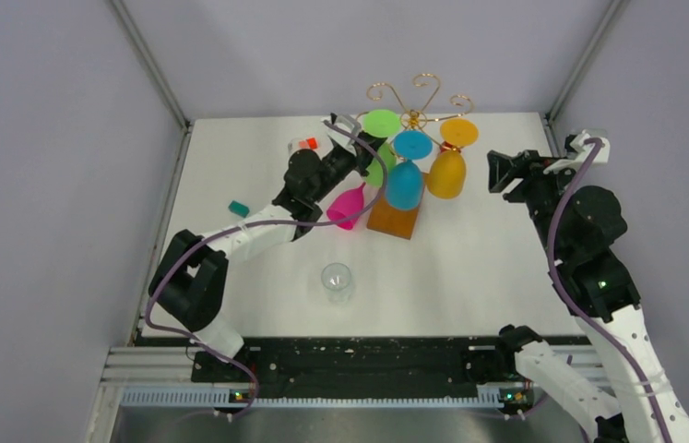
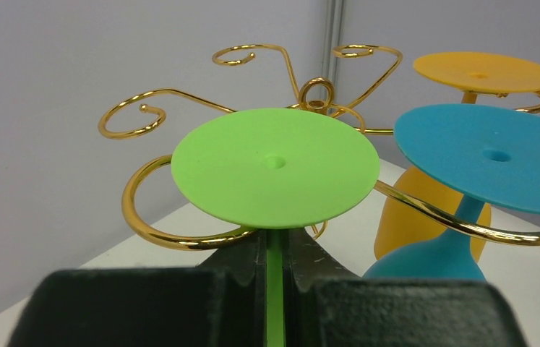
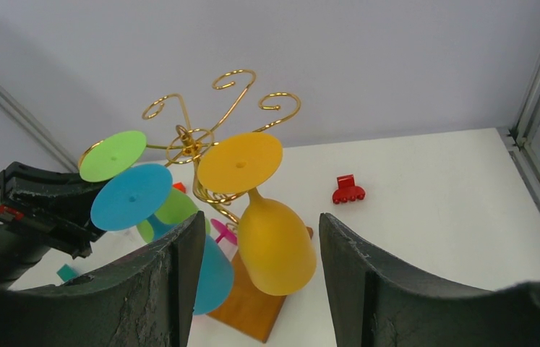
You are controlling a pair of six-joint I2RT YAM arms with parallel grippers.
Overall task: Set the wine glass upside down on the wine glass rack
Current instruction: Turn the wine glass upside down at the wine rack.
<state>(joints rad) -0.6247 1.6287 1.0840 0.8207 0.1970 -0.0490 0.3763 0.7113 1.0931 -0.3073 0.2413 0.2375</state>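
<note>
The wine glass rack (image 1: pixel 425 85) is gold wire with curled arms on a wooden base (image 1: pixel 396 221). My left gripper (image 1: pixel 365 148) is shut on the stem (image 2: pixel 275 289) of an upside-down green wine glass. The glass's round foot (image 2: pixel 275 165) sits just above a curled gold arm (image 2: pixel 152 233) that wraps round the stem; I cannot tell if it rests on it. A blue glass (image 1: pixel 405 180) and an orange glass (image 1: pixel 446 171) hang upside down on the rack. My right gripper (image 1: pixel 504 172) is open and empty, right of the rack, facing it (image 3: pixel 261 224).
A pink glass (image 1: pixel 348 205) lies on the table beside the wooden base. A clear glass (image 1: pixel 337 281) stands near the front middle. A red clip (image 3: pixel 348 189) lies behind the rack, a small teal piece (image 1: pixel 238 209) lies at the left. Grey walls close in on three sides.
</note>
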